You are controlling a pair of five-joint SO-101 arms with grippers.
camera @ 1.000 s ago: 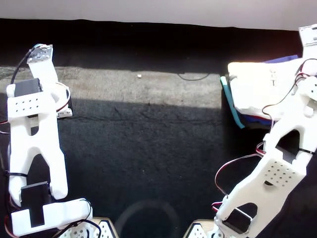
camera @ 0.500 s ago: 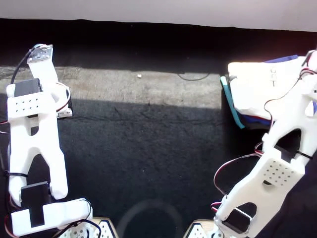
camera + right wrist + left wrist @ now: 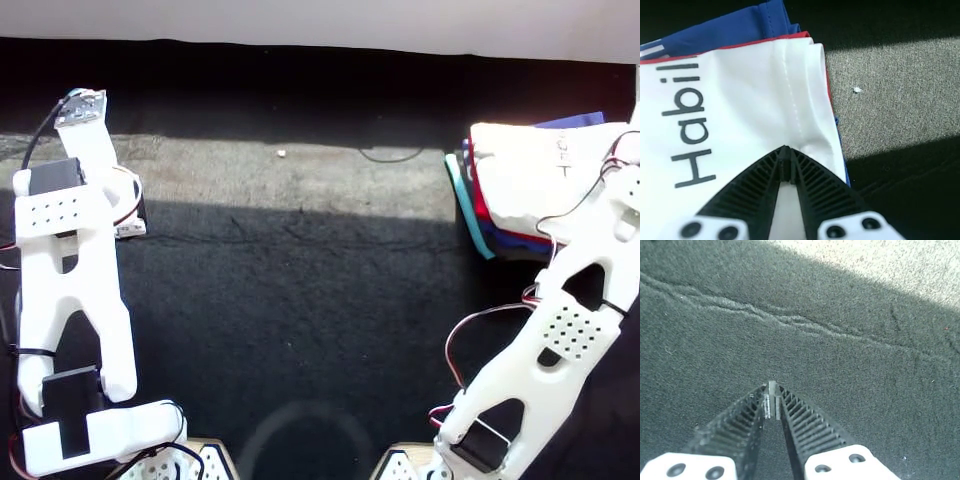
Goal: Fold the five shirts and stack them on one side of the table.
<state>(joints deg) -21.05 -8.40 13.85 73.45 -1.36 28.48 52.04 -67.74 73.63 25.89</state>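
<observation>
Shirt (image 3: 752, 95) beneath end effector (image 3: 786, 161) — perhaps touching.

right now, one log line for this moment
stack: folded shirts, white shirt on top, right side | right tool: shut, on white shirt | left tool: shut, over mat

The white shirt (image 3: 520, 175) covers the lower shirts (image 3: 480, 205) but for coloured edges, and the right arm (image 3: 575, 330) hides the stack's corner.

free: mat (image 3: 300, 300) between left arm (image 3: 70, 270) and right arm (image 3: 570, 330) | blocked: shirt stack (image 3: 510, 180) far right, under right arm
</observation>
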